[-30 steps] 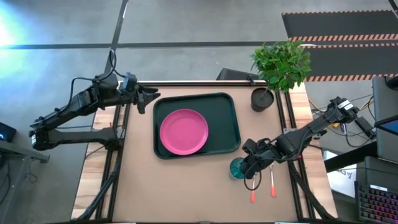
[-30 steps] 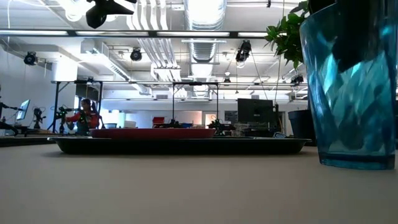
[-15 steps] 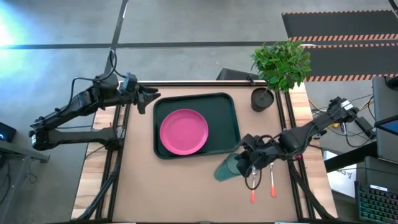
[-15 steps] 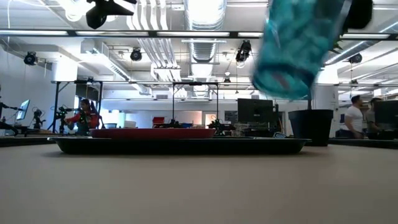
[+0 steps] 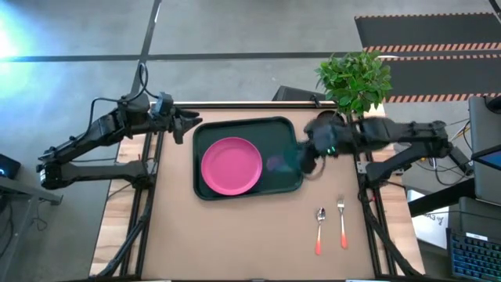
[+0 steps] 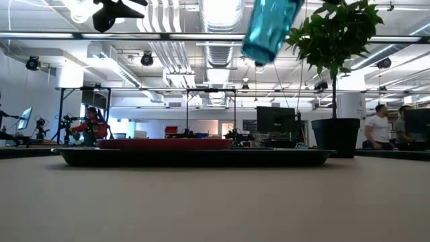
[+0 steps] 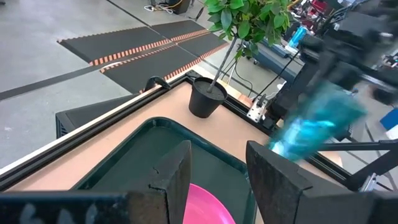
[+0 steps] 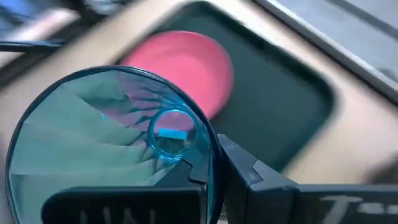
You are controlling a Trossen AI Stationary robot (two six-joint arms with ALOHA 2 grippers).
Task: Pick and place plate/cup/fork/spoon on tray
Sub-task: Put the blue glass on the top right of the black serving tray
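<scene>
The right gripper (image 5: 313, 149) is clamped on the rim of the cup (image 5: 280, 163), carrying it tilted in the air, right of centre in the overhead picture, over the right-hand part of the tray (image 5: 288, 129), probably so it can be set down on the bare green beside the plate (image 5: 231, 165). The plate lies on the tray's left part. The spoon (image 5: 320, 228) and fork (image 5: 342, 223) wait side by side on the table at lower right. The left gripper (image 5: 188, 124) hangs open and empty at the tray's upper-left corner.
</scene>
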